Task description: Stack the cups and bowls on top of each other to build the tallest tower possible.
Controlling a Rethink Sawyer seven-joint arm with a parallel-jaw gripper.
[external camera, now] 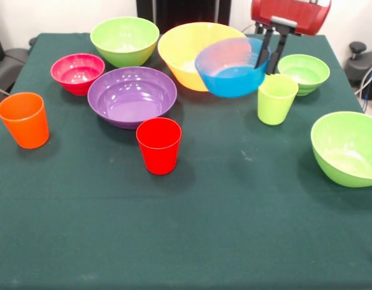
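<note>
Front view, hand (267, 60) gripping tilted blue bowl (231, 75)

My blue bowl (231, 75) hides part of the yellow bowl (189, 48); the right green bowl (346, 148) and my arm (291, 15) run off the edges.

Single high frontal view across the table (192, 241)

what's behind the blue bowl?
The yellow bowl sits directly behind the blue bowl, which covers its right side. One of the gripper fingers reaches inside the blue rim. Table beneath is hidden.
</note>
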